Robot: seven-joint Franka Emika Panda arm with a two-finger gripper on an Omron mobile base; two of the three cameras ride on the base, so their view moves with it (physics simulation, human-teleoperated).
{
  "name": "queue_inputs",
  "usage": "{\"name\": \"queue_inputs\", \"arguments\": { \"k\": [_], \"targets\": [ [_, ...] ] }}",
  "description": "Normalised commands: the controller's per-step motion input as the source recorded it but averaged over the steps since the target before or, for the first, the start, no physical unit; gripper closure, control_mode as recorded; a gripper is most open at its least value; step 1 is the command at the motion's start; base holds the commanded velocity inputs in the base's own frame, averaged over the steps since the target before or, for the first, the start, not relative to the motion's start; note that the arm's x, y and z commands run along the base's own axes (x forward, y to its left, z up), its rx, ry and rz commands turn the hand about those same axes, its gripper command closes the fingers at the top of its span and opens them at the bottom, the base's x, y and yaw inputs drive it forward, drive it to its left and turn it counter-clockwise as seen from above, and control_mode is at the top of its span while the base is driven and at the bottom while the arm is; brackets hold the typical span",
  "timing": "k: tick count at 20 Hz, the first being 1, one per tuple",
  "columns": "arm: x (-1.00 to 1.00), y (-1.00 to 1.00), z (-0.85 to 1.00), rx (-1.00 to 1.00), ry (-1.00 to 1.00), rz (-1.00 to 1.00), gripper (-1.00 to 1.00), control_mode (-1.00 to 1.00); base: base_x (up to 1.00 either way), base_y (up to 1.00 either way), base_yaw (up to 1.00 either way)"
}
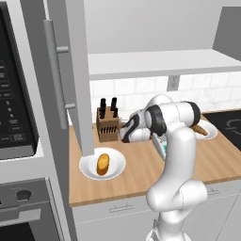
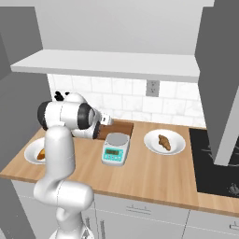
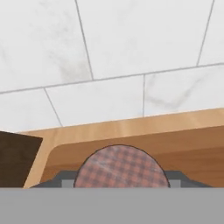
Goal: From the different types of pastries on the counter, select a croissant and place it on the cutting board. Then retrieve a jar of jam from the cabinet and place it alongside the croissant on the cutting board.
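- My claw [image 3: 120, 186] is closed down on the jar [image 3: 121, 168], whose pink plaid lid sits between the grey fingers [image 3: 64, 179] at the bottom of the hand view.
- The jar hangs over the board [image 3: 183, 151], near its far left corner; I cannot tell if the jar touches the wood.
- Past the board's far edge I see a strip of paler desk [image 3: 109, 127], then the white tiled wall [image 3: 131, 39].
- A dark brown knife block [image 3: 15, 159] stands at the left in the hand view, just beside the board.
- From the right base view, the board [image 2: 122, 127] lies far back on the desk [image 2: 154, 177], partly behind a teal scale [image 2: 115, 148] with a round grey pan.
- The croissant [image 2: 164, 142] lies on a white plate [image 2: 151, 140] to the right of the scale, well apart from the board.
- The roll [image 1: 102, 164] sits on a second white plate [image 1: 89, 170] at the left end of the desk, nearer to me than the knife block.
- My arm [image 1: 176, 155] bends over the middle of the desk, its wrist reaching left and away toward the wall.
- The cabinet door [image 1: 70, 70] stands open at the left, its bar handle [image 1: 55, 70] facing me, with a black microwave [image 1: 14, 103] further left.
- A black cooktop [image 2: 212, 163] fills the right end of the desk.
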Motion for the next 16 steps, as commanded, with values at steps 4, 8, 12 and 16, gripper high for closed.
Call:
{"name": "queue_inputs", "arguments": {
  "k": [4, 8, 12, 16],
  "targets": [
    [0.07, 0.01, -0.43, -0.21, 0.23, 0.0, 1.0, -1.0, 0.0, 0.0, 0.0],
    [0.1, 0.0, -0.36, -0.11, 0.16, 0.0, 1.0, -1.0, 0.0, 0.0, 0.0],
    [0.05, 0.09, -0.24, -0.01, 0.14, 0.0, 1.0, -1.0, 0.0, 0.0, 0.0],
    [0.0, 0.09, -0.23, 0.0, 0.12, 0.0, -1.0, -1.0, 0.0, 0.0, 0.0]
  ]
}}
